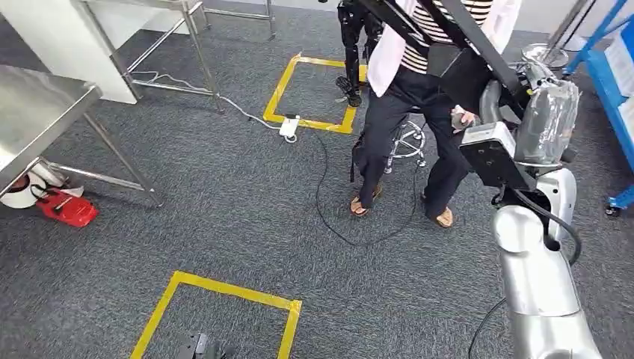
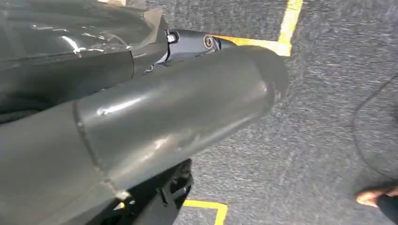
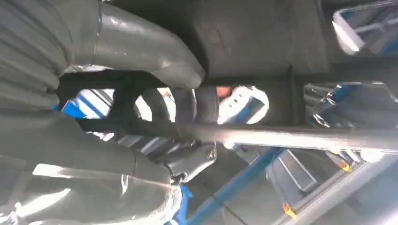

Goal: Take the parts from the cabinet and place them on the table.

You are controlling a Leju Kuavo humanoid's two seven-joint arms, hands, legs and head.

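My right arm is raised at the right of the head view. Its hand [image 1: 540,88], wrapped in clear plastic [image 1: 549,123], holds a long black slotted frame part, slanting and well above the floor. In the right wrist view the thick thumb [image 3: 145,44] and dark fingers [image 3: 187,110] are curled in, with the black slotted part [image 3: 94,187] in their grip. A steel table [image 1: 34,105] stands at the far left. The blue cabinet frame [image 1: 613,71] is at the right edge, beside the raised arm.
A person in a striped top and dark trousers [image 1: 407,112] stands close to my right arm, one hand [image 1: 463,118] near its wrist. Yellow tape squares [image 1: 224,299] mark the grey carpet. A cable [image 1: 329,217], a red object [image 1: 67,209] and a stool [image 1: 407,142] lie around.
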